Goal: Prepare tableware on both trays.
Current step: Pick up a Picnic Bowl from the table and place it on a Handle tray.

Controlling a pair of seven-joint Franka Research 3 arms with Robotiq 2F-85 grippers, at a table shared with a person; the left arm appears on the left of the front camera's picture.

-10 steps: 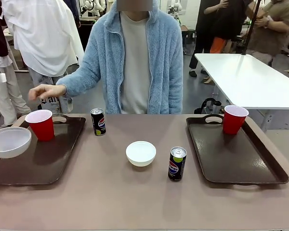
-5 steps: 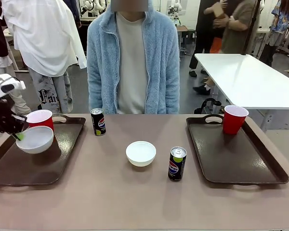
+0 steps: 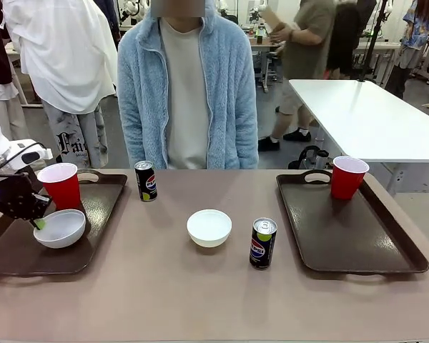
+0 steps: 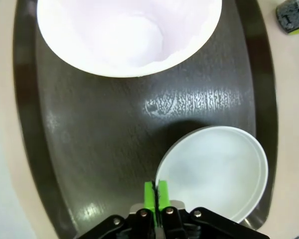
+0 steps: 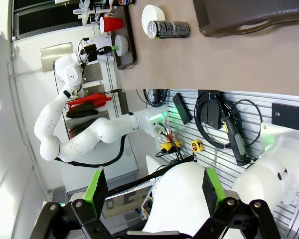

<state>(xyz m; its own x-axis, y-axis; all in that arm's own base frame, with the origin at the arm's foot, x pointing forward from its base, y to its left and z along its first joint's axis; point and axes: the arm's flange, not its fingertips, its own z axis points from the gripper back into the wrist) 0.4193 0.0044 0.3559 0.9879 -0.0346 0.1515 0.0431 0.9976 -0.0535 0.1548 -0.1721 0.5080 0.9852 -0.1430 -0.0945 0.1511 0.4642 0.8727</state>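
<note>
Front view: bowl down on the left tray beside the red cup, at the table's left edge; placing step. Left wrist view: my left jaws pinch its rim, pads close together. Next, I judge: release, lift clear, fetch the mid-table bowl. Right wrist view: right jaws wide apart, empty.

Front view: bright, even overhead light, sharp throughout; short soft shadow under the can.
Left wrist view: streaked glare on tray at 1 o'clock. Dark shadow at 12 o'clock of bowl. Cup interior washed out at 12 o'clock. Tray rims bowed by the wide-angle lens.
</note>
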